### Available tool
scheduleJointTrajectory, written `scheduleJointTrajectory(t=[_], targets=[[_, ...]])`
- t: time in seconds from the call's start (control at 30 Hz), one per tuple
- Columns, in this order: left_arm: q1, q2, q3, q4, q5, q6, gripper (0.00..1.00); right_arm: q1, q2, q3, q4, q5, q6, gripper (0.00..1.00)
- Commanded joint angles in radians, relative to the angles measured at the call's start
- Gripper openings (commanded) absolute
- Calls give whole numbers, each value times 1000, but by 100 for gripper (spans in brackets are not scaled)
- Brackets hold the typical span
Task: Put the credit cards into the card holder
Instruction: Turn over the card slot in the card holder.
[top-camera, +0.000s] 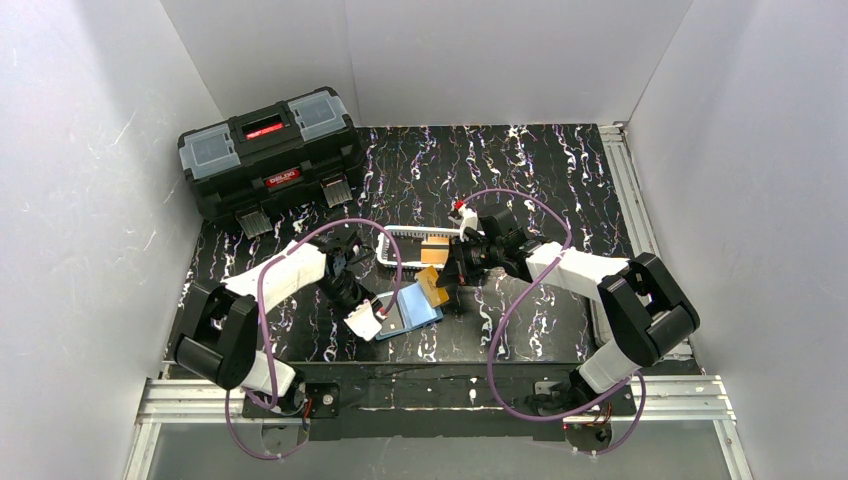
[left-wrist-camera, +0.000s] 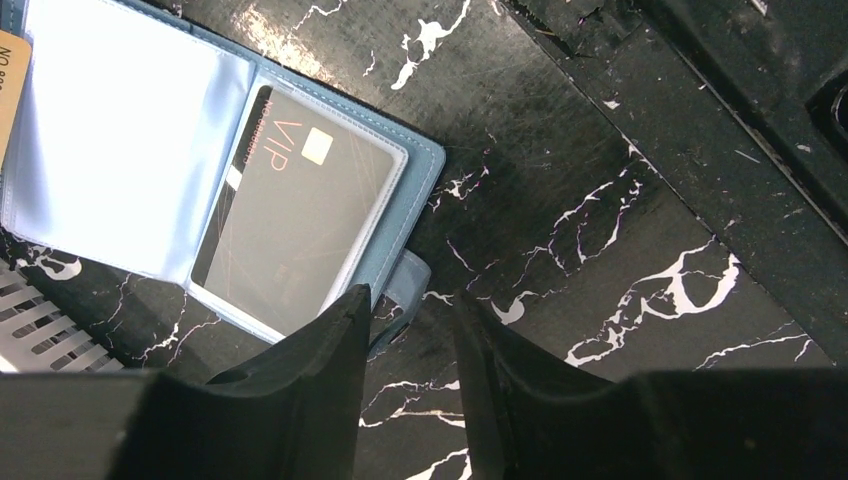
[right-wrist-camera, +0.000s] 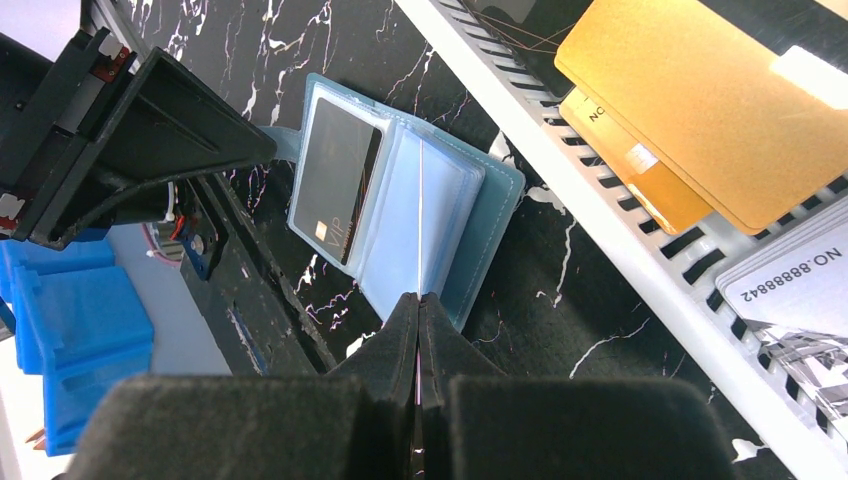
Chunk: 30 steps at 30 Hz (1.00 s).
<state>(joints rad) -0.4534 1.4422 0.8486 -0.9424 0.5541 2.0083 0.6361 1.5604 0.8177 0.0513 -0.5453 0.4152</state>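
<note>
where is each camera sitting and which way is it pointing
top: above and behind the arms, looking down at the table; both arms show whole.
left wrist: on the left arm, looking down past the open left gripper at the card holder.
right wrist: on the right arm, looking past the shut right gripper at the card holder and basket.
shared: both wrist views show the black card.

Non-task items, bench survey
Black toolbox (top-camera: 270, 160), lid shut, grey-lidded compartments on top, sits far left on the black white-veined table (top-camera: 540, 170). White mesh basket (top-camera: 400, 232) lies mid-table, well apart from it. Blue bins (right-wrist-camera: 70, 340) show beyond the table edge.
</note>
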Motion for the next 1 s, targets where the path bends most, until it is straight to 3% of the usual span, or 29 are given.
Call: scheduleJointTrajectory(t=[0.0,0.2,0.4,0.73,0.97], targets=[[15,-38,1,-29,3,28,36,-3,-2,44,0,-12,-12,1],[15,-34,-6,-14,22,56,30,-3,-6,42,-2,-13,-10,1],[15,-45,-43,49,48,75,1,-3,-5,46,-8,-14,-12,1],[-12,-94,-59,33,120,16,0,-12,24,73,-24,-10,-5,1],[-26,-126,-94,25,127,13,0,-22,24,68,-45,73,2,1]])
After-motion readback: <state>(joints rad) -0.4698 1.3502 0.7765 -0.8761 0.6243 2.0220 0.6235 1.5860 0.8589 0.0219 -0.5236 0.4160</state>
